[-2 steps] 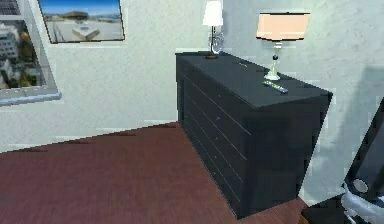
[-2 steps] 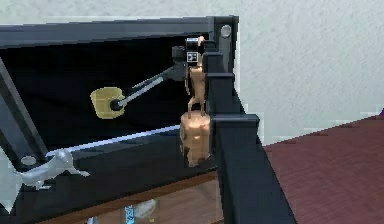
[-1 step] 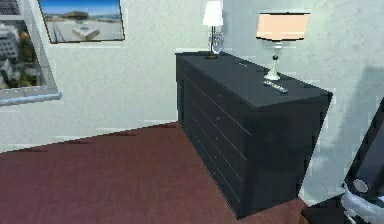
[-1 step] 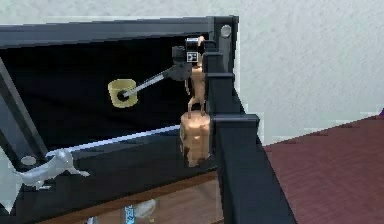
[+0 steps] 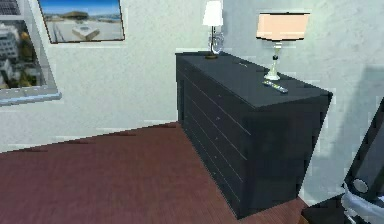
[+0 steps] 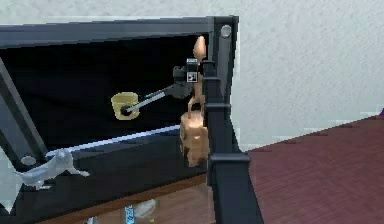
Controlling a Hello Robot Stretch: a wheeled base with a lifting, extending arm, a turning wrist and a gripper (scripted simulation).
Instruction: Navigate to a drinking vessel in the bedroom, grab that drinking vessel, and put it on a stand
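In the arm side view a yellow mug (image 6: 123, 104) hangs at the far end of my gripper (image 6: 139, 101), clear of the surfaces around it, so the gripper holds it. The gripper's dark body and the white marker squares (image 6: 190, 75) sit to the right of the mug. Behind the mug is the black inside of a dark open stand (image 6: 120, 30). A shelf board (image 6: 120, 190) of the stand lies well below the mug.
A wooden statue (image 6: 194, 135) stands by the stand's right post, and a silver figurine (image 6: 50, 170) lies at lower left. In the forward view a dark dresser (image 5: 250, 125) carries two lamps (image 5: 280, 35) and a small flat object (image 5: 276, 87). Red-brown floor (image 5: 110, 175) spreads to its left below a window (image 5: 20, 55).
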